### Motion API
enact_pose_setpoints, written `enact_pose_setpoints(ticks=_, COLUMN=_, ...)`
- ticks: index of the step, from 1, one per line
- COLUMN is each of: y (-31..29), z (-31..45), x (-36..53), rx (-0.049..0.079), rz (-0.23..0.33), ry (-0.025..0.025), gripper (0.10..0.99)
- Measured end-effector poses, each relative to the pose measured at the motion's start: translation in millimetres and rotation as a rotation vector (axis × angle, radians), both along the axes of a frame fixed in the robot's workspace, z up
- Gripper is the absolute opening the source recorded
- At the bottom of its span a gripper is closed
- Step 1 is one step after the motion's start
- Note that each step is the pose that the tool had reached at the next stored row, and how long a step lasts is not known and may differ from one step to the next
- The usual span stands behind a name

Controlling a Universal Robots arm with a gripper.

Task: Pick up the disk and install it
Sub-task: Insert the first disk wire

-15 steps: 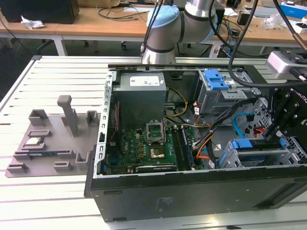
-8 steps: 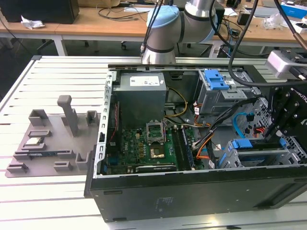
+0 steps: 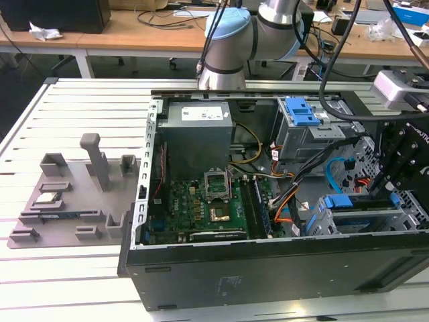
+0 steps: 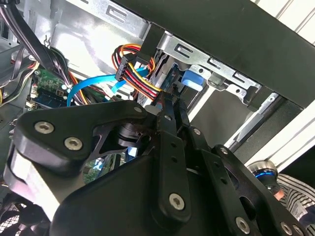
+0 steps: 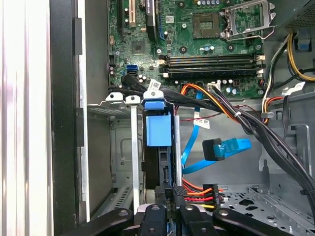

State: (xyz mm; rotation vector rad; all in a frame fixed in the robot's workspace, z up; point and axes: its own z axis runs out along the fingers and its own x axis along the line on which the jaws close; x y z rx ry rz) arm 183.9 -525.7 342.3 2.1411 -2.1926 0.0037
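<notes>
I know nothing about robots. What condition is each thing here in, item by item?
computer case: lying on its side, panel off.
disk: in its blue carrier, sitting in a drive cage slot.
hand: inside the case, close by the disk.
blue cable: plug end hanging free, unconnected.
small silver chip: lying in the grey holder outside the case.

Bright, even overhead light; glare whitens the slatted table [image 3: 80,107], while near linkage is sharp in both wrist views.
</notes>
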Motion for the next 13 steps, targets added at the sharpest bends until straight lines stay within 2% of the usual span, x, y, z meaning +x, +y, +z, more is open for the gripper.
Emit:
enact_pose_setpoints(ticks=9, y=0.0, z=-2.3, x=1.6, rx=0.0, rz=0.0, ry=0.0032, gripper=0.169)
enact_pose_setpoints(ticks=13, y=0.0, z=1.6, x=1.6, rx=0.0, rz=0.0, ry=0.0031, gripper=0.169)
